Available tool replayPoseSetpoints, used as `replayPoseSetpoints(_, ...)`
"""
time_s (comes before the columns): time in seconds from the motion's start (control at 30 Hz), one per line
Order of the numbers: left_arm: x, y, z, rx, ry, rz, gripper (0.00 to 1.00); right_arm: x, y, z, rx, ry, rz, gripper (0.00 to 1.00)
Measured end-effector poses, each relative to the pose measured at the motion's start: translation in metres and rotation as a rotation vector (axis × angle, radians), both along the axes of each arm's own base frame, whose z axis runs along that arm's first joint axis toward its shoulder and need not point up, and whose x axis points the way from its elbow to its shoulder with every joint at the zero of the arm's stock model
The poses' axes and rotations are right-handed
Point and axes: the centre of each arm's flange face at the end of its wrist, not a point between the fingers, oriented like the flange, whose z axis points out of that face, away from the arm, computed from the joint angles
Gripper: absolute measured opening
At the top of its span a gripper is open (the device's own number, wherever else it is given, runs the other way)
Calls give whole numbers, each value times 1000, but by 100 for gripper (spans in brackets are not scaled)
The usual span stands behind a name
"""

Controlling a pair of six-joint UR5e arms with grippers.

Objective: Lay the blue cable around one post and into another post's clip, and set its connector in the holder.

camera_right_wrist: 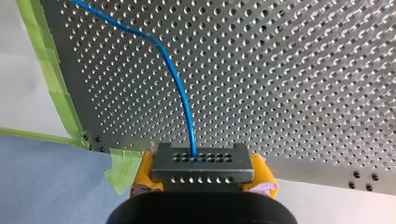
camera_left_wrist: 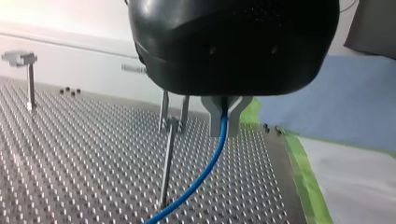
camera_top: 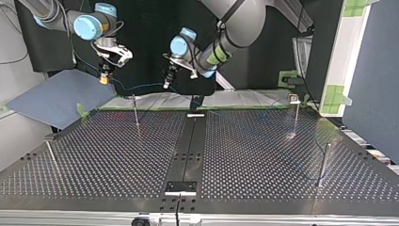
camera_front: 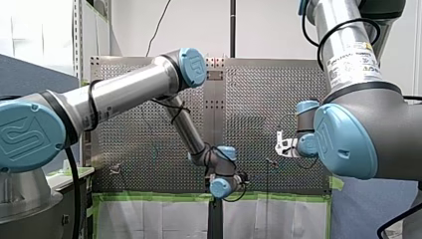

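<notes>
Fingers (camera_left_wrist: 212,119) of my left jaws, bare metal, are pinched shut on the blue cable (camera_left_wrist: 208,168). It drops from between them in a slack curve toward the counter (camera_left_wrist: 70,177) and passes close by the foot of a thin post (camera_left_wrist: 167,163) topped with a small clip (camera_left_wrist: 173,122). Whether it touches that post I cannot tell. My right jaws are closed too: their yellow pads (camera_right_wrist: 142,175) clamp the connector (camera_right_wrist: 201,163), a flat dark block with rows of small holes. The cable leaves its middle and arcs away over the perforated plate. In the top view both jaws hang above the counter's far edge with the cable sagging between them, near a post at that view's left.

I judge the routing to be partly done: the cable seems to lie in no clip yet but runs round the post at the top view's right, and the connector is in the air. I cannot pick out the holder. The next move likely calls for my jaws to lay the span between them into the thin post's clip while my right jaws give slack, so that the thin post is not pulled over.

The cable looks thin, smooth and bright blue, bending softly without kinks.
</notes>
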Motion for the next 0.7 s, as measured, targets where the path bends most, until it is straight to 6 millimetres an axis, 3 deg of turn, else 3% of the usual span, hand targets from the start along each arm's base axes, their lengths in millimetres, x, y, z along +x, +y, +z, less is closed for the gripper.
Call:
replayPoseSetpoints(0.23,-11,-12,6,1,-2,-21,1,-6,-2,-6,16,4,-2,0)
replayPoseSetpoints(0.47,-15,-30,17,2,-6,-42,1,-8,0,-24,44,9,7,0)
replayPoseSetpoints(0.7,-16,-39,23,-2,-4,-50,1,-11,-5,-26,29,8,32,0)
